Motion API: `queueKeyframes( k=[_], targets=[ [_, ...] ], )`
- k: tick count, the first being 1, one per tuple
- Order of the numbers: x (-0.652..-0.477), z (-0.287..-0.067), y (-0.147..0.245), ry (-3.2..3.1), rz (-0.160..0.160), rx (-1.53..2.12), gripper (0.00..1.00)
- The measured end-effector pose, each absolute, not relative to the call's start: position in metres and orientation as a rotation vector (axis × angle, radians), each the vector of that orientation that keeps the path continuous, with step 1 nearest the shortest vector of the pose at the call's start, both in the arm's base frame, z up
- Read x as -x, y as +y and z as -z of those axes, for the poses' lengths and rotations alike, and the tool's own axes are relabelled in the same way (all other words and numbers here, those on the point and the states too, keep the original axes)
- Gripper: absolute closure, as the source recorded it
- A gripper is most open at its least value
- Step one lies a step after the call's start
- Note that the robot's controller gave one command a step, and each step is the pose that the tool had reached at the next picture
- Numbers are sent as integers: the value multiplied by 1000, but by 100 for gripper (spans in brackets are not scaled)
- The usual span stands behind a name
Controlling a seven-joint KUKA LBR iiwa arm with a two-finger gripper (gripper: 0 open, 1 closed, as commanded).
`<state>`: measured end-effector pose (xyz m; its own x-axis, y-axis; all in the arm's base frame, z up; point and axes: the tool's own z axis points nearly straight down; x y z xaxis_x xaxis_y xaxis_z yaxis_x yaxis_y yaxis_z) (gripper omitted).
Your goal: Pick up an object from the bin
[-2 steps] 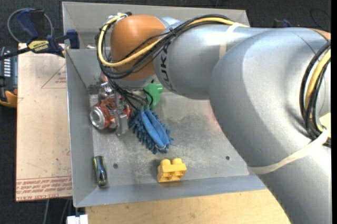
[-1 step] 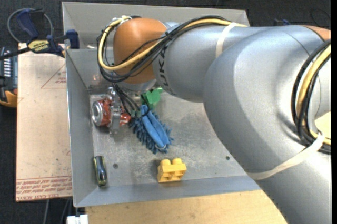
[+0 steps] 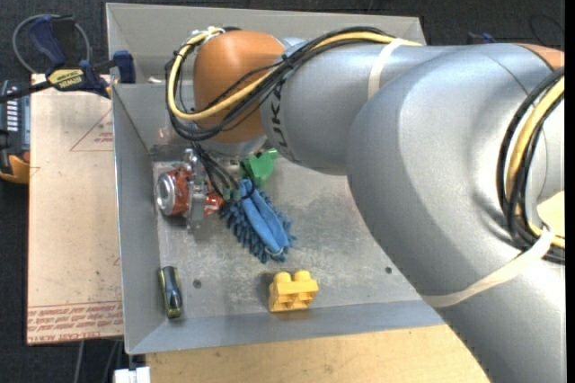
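gripper [image 3: 198, 195] at red can [image 3: 171, 192] beside blue brush [image 3: 261, 225]

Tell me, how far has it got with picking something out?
Done: the claw is down by the red can at the left of the bin. In hand: the grab; whether it grips the can, I cannot tell. Left: lifting out; brush, yellow block and dark tool lie on the floor.

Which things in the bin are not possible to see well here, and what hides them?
Camera view:
1. Green thing: mostly under the arm, kind unclear.
2. Can: right part behind the gripper, label unreadable.
3. Bin: right side covered by the arm.
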<state>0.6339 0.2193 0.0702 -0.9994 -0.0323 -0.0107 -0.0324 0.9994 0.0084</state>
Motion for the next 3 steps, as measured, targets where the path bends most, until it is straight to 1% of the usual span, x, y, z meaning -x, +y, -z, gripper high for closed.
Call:
queueKeyframes(
  k=[1,3],
  targets=[
    [-634,-75,219,3130,-15,50,100],
    [-633,-121,219,3131,-16,49,100]
  ],
)
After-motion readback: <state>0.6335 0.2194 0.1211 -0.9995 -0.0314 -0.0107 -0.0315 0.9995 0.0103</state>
